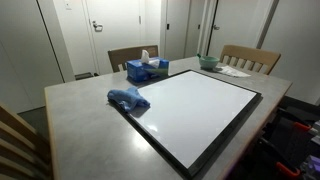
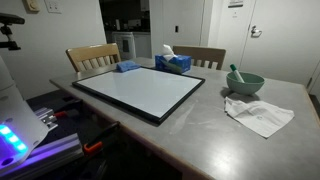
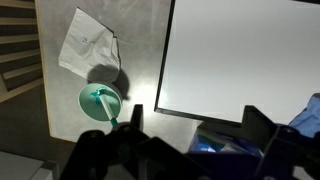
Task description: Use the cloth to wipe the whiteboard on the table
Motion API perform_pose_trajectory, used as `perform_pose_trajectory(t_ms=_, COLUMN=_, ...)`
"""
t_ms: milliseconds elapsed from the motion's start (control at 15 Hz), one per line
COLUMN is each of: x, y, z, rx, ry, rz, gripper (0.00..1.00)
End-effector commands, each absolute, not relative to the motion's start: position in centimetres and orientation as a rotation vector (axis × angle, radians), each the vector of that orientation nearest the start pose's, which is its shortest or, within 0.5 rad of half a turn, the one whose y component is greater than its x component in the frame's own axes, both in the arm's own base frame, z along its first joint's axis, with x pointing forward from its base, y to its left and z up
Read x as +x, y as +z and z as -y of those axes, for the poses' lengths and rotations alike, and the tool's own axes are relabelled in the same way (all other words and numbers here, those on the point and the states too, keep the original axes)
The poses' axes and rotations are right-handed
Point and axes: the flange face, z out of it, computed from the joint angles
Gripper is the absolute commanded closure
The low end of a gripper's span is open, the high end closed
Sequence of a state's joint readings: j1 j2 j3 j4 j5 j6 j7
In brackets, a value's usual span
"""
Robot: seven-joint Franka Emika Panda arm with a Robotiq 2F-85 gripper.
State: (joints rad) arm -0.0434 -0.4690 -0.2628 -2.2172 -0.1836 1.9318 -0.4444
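The blue cloth [image 1: 128,98] lies crumpled on a corner of the whiteboard [image 1: 195,110], which rests flat on the grey table [image 1: 80,125]. An exterior view shows the cloth [image 2: 127,67] at the far corner of the whiteboard [image 2: 140,90] on the table [image 2: 200,135]. In the wrist view my gripper [image 3: 196,115] hangs high above the table [image 3: 140,40], open, with nothing between its fingers. Below it are the whiteboard [image 3: 240,55] and, at the right edge, part of the cloth [image 3: 310,112]. Neither exterior view shows the gripper.
A blue tissue box [image 1: 147,69] [image 2: 173,62] [image 3: 225,140] stands beside the board. A green bowl [image 1: 208,62] [image 2: 245,83] [image 3: 102,103] and crumpled white paper [image 2: 260,115] [image 3: 90,45] lie on the table. Wooden chairs [image 1: 250,57] [image 2: 93,56] line its edges.
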Motion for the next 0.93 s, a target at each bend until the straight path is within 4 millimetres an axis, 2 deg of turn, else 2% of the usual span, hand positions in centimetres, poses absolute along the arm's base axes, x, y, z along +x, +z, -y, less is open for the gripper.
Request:
perform_pose_trajectory(t_ms=0, x=40.6, y=56.9, z=15.8, rx=-3.233, ry=-0.226, rz=0.334, gripper=0.00)
perform_pose_trajectory(t_ms=200, x=42.3, y=56.6, z=14.4, rx=-3.241, ry=-0.208, rz=0.417, gripper=0.00)
perform_pose_trajectory(t_ms=600, x=46.2, y=55.0, z=7.7, rx=-3.231, ry=-0.217, rz=0.638, gripper=0.00)
perform_pose_trajectory(t_ms=867, x=48.1, y=54.1, z=4.7, rx=-3.205, ry=-0.243, rz=0.746, gripper=0.00)
